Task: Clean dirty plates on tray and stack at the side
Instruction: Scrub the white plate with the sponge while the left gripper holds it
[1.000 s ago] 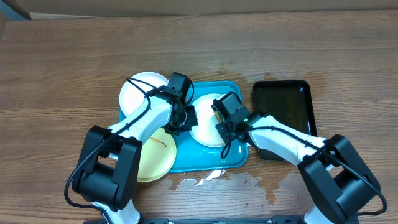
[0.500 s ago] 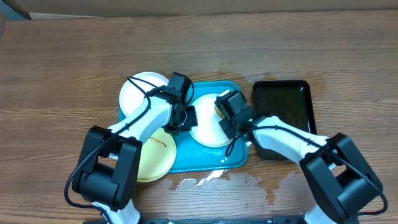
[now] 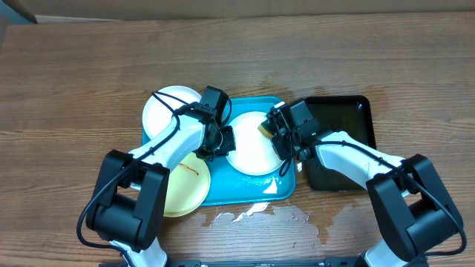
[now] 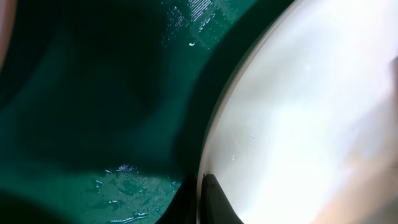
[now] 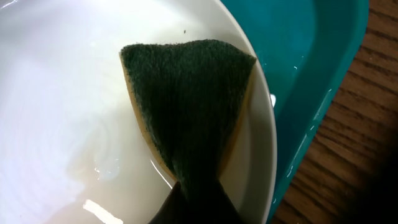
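A white plate (image 3: 251, 154) lies in the turquoise tray (image 3: 252, 191). My left gripper (image 3: 223, 141) is shut on the plate's left rim; the left wrist view shows its fingers (image 4: 202, 199) pinching the rim of the plate (image 4: 298, 124) above the wet tray (image 4: 93, 93). My right gripper (image 3: 276, 135) is shut on a green-and-yellow sponge (image 5: 186, 106), pressed on the plate (image 5: 62, 93) near its upper right rim. A second white plate (image 3: 167, 111) lies at the tray's left rim. A pale yellow plate (image 3: 185, 187) with a dark smear lies at the tray's lower left.
A smaller black tray (image 3: 343, 132) lies right of the turquoise tray, under my right arm. Water is spilled on the wooden table (image 3: 74, 89) in front of the tray (image 3: 252, 215). The tray's rim (image 5: 305, 74) and bare wood (image 5: 351, 162) show in the right wrist view.
My right gripper has moved the sponge a little way toward the plate's upper right rim. The left arm and the plates have not moved.
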Controlling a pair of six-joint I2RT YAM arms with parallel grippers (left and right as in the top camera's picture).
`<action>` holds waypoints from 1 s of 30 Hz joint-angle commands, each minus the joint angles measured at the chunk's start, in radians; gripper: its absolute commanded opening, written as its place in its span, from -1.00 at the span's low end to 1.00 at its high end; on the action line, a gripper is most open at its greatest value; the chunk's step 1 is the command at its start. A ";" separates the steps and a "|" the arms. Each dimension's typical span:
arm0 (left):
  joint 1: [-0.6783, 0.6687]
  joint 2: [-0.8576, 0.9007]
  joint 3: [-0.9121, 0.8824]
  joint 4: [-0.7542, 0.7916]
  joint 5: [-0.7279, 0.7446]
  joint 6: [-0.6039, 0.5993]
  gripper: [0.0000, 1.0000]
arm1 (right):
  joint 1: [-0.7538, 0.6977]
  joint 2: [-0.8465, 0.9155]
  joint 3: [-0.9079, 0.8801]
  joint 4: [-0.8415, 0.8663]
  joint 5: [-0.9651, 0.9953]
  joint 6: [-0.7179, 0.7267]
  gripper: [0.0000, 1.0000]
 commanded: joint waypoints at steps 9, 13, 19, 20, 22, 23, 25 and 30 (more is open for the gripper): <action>-0.002 0.017 -0.013 -0.010 -0.040 0.046 -0.92 | -0.008 0.098 -0.046 0.094 -0.009 -0.011 -0.92; -0.002 0.017 -0.013 -0.010 -0.040 0.046 -0.92 | -0.009 0.098 -0.046 0.161 -0.002 -0.011 -0.92; -0.002 0.017 -0.013 -0.010 -0.040 0.047 -0.92 | -0.008 0.098 -0.044 0.238 0.005 -0.011 -0.92; -0.002 0.017 -0.013 -0.010 -0.040 0.046 -0.92 | -0.008 0.096 -0.038 0.235 0.004 -0.011 -0.93; -0.002 0.017 -0.013 -0.010 -0.039 0.046 -0.92 | -0.008 0.087 -0.023 0.217 -0.004 -0.011 -0.92; -0.002 0.017 -0.013 -0.010 -0.040 0.046 -0.92 | -0.008 0.073 -0.008 0.198 -0.021 -0.011 -0.93; -0.002 0.017 -0.013 -0.010 -0.039 0.046 -0.92 | -0.008 0.043 0.019 0.161 -0.044 -0.011 -0.93; -0.002 0.017 -0.013 -0.011 -0.039 0.045 -0.92 | -0.008 -0.053 0.077 0.120 -0.111 -0.011 -0.92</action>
